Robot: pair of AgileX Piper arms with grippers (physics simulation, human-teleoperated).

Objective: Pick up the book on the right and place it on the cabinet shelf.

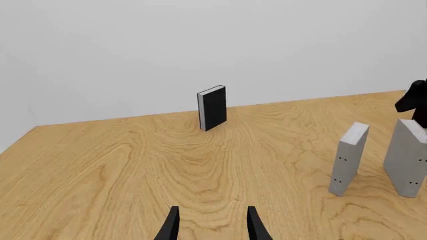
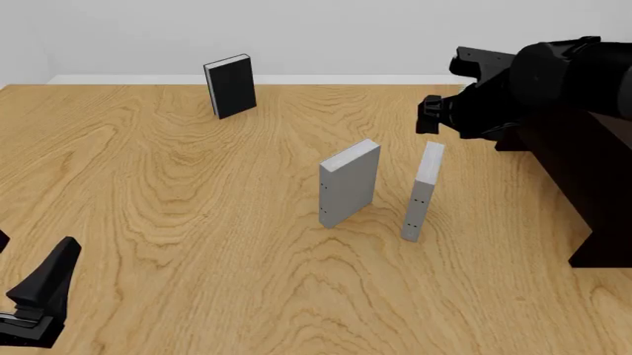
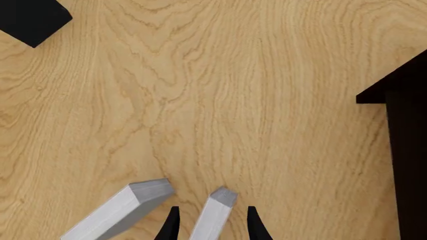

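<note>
Light-grey and thin, the book point(image 2: 422, 191) stands upright on its end right of centre in the front view, apart from the thicker grey book point(image 2: 350, 183), which leaves room for fingers on both faces. Above it, the right gripper point(image 3: 209, 222) points straight down, its jaws open but not yet astride the book's top. At far right stands the dark cabinet shelf point(image 2: 590, 177). Low at the left corner, the left gripper point(image 1: 209, 225) is parked, open.
</note>
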